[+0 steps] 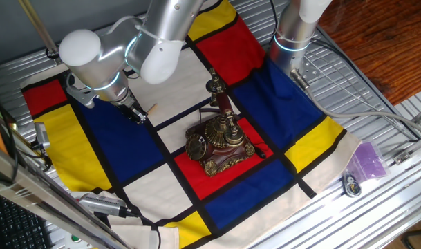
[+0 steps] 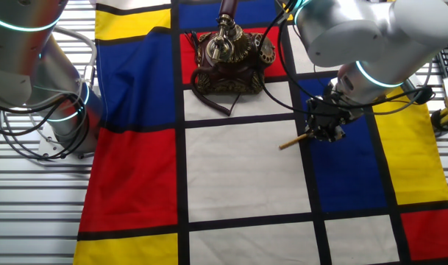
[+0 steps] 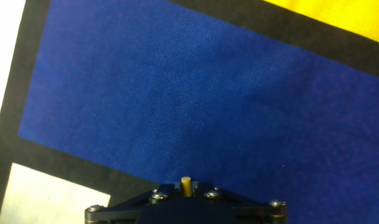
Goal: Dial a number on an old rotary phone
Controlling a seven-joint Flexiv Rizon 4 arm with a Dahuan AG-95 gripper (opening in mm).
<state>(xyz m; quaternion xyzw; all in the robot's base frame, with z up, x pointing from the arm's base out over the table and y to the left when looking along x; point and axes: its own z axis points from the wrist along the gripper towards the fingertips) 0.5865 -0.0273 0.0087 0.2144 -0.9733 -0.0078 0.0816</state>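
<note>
Phone [image 1: 217, 142] sits on the counter's [image 1: 376, 207] red cloth square, its handset top cut off in the other fixed view. Well apart, we see the pincer [image 2: 323, 131] clamping a stick [image 2: 293, 140], mostly hidden in hand view.

Handset [image 2: 226, 9] cut by top edge (other fixed view); tool [image 3: 185, 198] fingertips apparently out of frame (hand view).

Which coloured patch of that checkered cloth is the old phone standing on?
The red patch near the cloth's middle. The old rotary phone stands on it, framed by black lines, with white and blue patches around it. The other red patches hold nothing.
</note>
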